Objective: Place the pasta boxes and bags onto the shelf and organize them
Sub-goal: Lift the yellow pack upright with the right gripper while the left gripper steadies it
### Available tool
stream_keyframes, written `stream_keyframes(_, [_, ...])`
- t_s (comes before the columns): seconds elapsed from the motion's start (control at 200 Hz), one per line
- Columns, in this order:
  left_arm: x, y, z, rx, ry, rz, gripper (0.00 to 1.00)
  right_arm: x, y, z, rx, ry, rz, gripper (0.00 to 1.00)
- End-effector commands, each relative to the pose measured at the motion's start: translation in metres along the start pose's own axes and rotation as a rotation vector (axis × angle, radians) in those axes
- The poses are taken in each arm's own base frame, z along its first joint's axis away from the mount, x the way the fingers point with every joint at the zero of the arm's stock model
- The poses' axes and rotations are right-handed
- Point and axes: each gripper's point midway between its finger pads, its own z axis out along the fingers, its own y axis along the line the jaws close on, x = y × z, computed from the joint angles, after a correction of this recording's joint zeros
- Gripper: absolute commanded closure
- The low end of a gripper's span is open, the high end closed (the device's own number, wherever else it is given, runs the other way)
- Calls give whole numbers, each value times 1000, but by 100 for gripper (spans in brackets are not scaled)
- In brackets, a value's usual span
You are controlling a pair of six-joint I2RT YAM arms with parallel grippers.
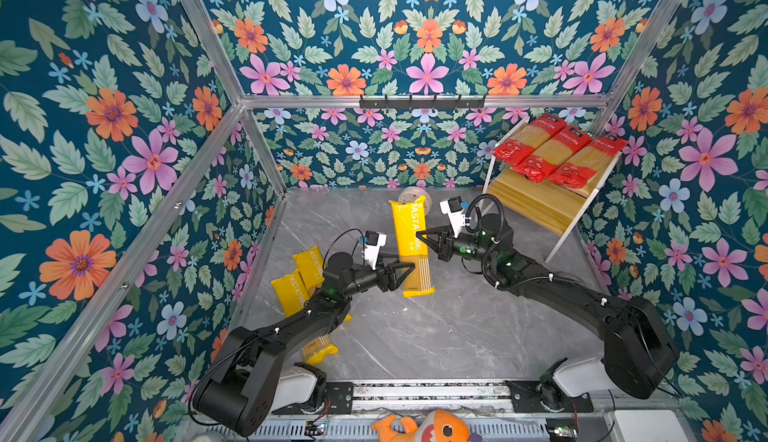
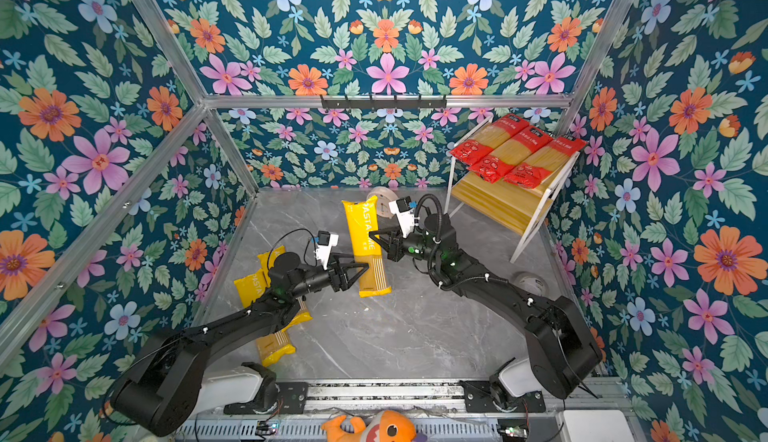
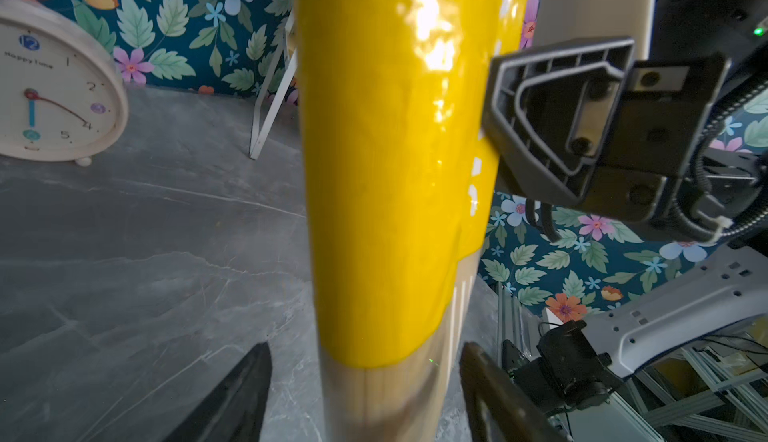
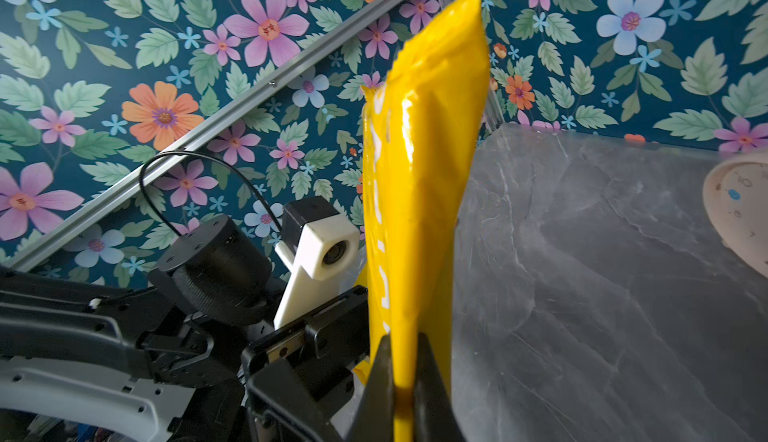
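Mid-table, one yellow packet (image 1: 409, 244) stands roughly upright, clear end down. Right gripper (image 4: 402, 377) is pinched tight on its right edge and bears it. Left gripper (image 1: 406, 276) straddles the clear lower end, jaws wide, apparently off the film, though the wrist view blurs there. Judged a handover: the shelf (image 1: 536, 205) stands far right, on the right arm's side. Three red packets (image 1: 557, 149) lie side by side on its top board. Two other yellow packets (image 1: 300, 278) wait near left under the left arm.
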Motion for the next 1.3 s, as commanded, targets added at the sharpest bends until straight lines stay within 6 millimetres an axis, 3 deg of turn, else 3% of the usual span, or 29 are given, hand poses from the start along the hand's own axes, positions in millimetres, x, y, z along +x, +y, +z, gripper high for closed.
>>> stream_keyframes(0.0, [-18,-23,0,100,-59,45,28,-36,37,-5,-151,-113,-81,100])
stream_keyframes(0.23, [-21,-42,7,183,-44,63,40,-42,46,-5,-189,-130,-73,100])
stream_keyframes(0.48, [-24,-45,11,212,-48,57,72,-36,36,-2,-150,-113,-37,100])
stream_keyframes(0.705, [-30,-44,15,203,-43,55,85,-20,12,-16,-78,-111,48,62])
stream_keyframes(0.825, [-33,-43,19,212,-27,48,86,-1,-6,-37,-13,-114,122,50])
stream_keyframes(1.075, [-48,-36,42,239,-10,-31,85,73,-28,-66,114,-40,250,35])
stream_keyframes(1.295, [-56,-43,58,316,-35,-130,86,94,-26,-65,135,-1,253,32])
